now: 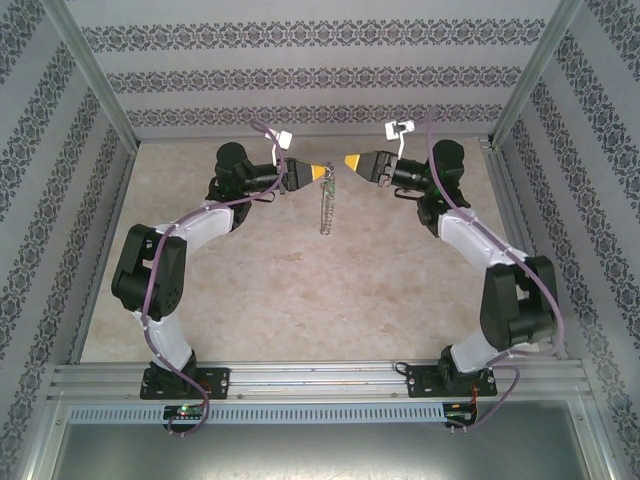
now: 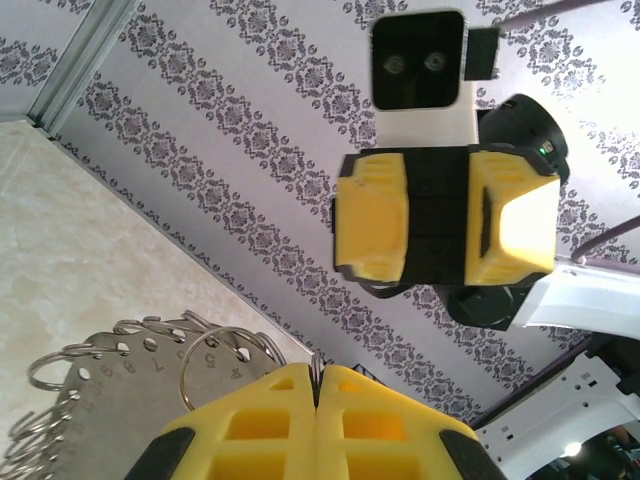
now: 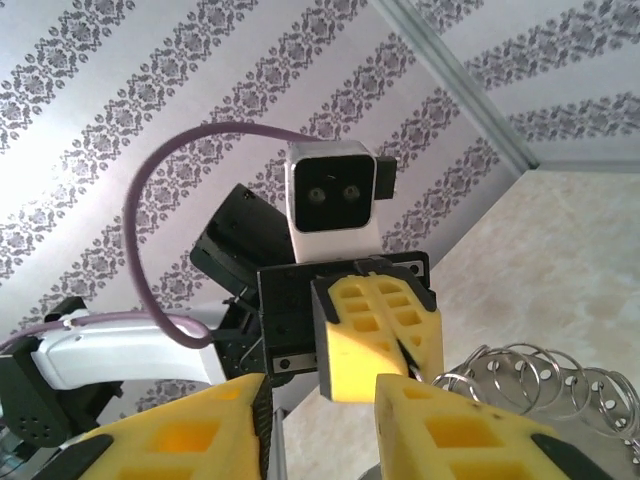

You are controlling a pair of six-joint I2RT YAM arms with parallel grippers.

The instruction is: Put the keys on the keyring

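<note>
The near half of the bench [image 1: 300, 310] lies bare between the arms, with open room to both side edges; near the middle of the far edge the left gripper [image 1: 322, 173] is pinched together on the keyring [image 1: 325, 210], which hangs edge-on, its shape hard to read; the right gripper [image 1: 347, 162] faces it, jaws apart.

Stamped digits along keyring [image 2: 110, 400] rim beside holes, left wrist view; too blurred to read reliably.
</note>
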